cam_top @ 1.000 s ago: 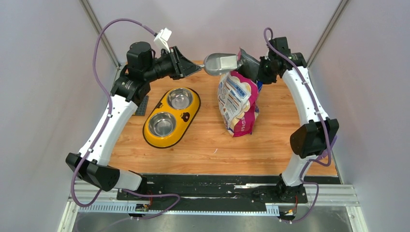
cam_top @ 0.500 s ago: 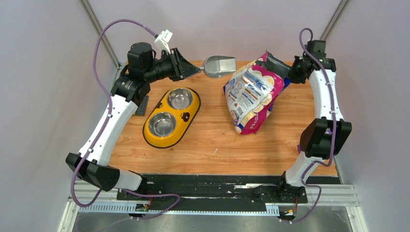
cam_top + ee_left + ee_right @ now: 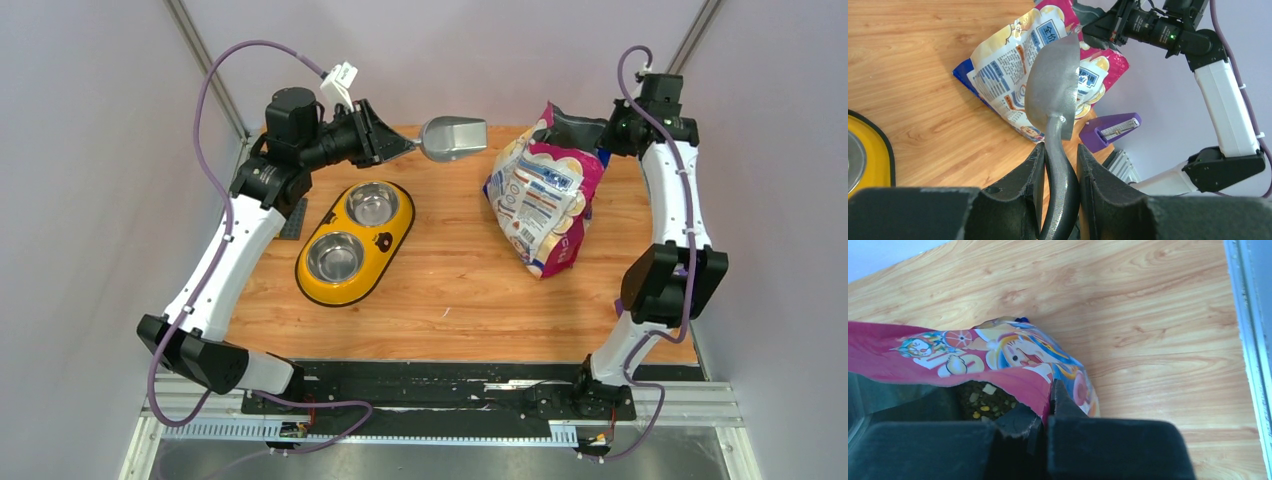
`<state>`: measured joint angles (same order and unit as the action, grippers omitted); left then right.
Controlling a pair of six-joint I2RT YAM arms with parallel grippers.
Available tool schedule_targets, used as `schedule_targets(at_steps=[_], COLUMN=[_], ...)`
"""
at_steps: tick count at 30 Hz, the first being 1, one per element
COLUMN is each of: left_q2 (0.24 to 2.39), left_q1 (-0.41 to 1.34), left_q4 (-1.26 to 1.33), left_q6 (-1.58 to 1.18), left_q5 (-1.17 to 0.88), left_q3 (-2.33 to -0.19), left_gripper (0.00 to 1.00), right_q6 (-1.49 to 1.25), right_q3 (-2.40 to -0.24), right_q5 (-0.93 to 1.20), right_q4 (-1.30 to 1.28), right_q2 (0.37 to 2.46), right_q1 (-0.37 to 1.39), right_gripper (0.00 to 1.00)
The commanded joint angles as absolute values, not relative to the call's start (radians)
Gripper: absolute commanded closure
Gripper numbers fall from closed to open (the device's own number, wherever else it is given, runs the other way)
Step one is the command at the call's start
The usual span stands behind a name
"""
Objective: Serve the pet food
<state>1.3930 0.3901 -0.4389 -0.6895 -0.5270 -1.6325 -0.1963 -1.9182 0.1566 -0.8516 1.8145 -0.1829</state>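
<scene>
left claw [image 3: 1060,150] grips scoop [image 3: 1053,90] handle; right claw [image 3: 1050,400] pinches bag [image 3: 1013,355] rim, kibble [image 3: 980,400] mostly hidden inside.

A yellow feeder [image 3: 398,225] holding two steel bowls [image 3: 335,257] is lying on the wooden table [image 3: 440,290]; a grey scoop [image 3: 455,137] is hanging above its far edge.

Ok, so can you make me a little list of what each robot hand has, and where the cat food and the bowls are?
left gripper: closed on the handle of the grey scoop, held up near the far edge of the table
right gripper: pinching the top edge of the bag
bag: open at the top, hanging tilted
kibble: inside the bag, seen through the opening
scoop: looks empty
feeder: yellow, on the table's left side
steel bowls: two, both look empty
</scene>
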Motion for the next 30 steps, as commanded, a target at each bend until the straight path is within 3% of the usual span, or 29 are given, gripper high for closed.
schedule_targets(at_steps=[1,7,13,21,30], left_q2=[1.385,1.346,1.237,1.090,1.019], left_q1=[0.385,0.385,0.385,0.385,0.385], left_q4=[-0.394,-0.435,-0.481,-0.580,-0.630], left_q6=[-0.670,-0.634,-0.599,-0.576,-0.592], left_q5=[-0.525,-0.475,-0.373,-0.222,-0.195], left_q3=[-1.702,-1.711,-1.655,-1.533,-1.403], left_gripper=[1.00,1.00,1.00,1.00,1.00], right_q6=[-0.212,-0.291,-0.343,-0.456,-0.488], right_q3=[-1.856,-1.793,-1.797,-1.732,-1.674], right_q5=[0.123,-0.222,-0.448,-0.408,-0.308], right_q4=[-0.755,-0.806,-0.839,-0.844,-0.789], right_q2=[1.715,1.616,1.650,1.727,1.772], right_q1=[-0.051,0.226,0.476,0.597,0.653], right_gripper=[1.00,1.00,1.00,1.00,1.00])
